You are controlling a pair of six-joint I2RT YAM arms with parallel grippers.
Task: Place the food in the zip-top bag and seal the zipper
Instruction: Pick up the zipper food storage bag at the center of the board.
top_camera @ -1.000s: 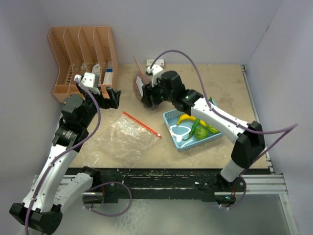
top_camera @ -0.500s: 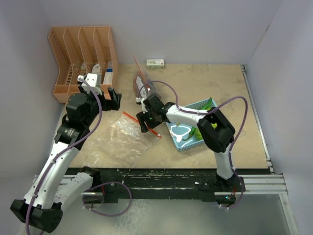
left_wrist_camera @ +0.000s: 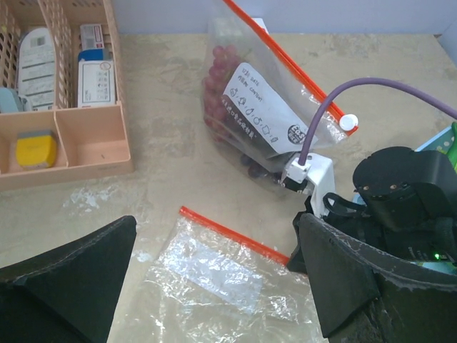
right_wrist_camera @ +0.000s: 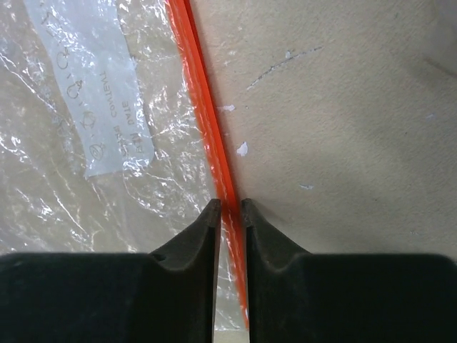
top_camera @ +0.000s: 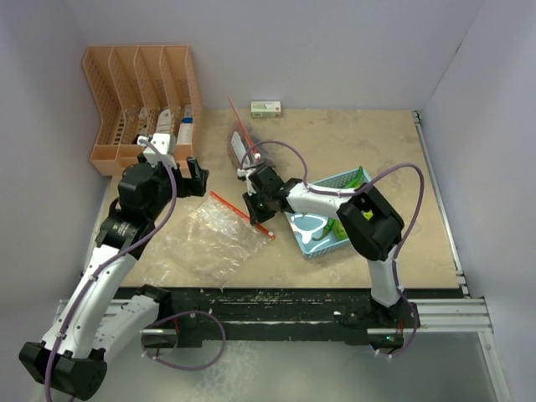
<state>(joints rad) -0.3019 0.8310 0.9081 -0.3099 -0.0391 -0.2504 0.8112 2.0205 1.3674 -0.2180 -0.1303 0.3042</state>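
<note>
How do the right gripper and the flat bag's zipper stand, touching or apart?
Touching. Right wrist view: the right gripper pinches the zipper, no gap on either side.

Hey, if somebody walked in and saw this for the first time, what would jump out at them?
The right gripper, at table centre, pinches the orange zipper of an empty clear bag lying flat. Behind it a second bag holds dark grapes, and to the right a blue basket holds green food. The left gripper hangs open near the flat bag's far left edge.
</note>
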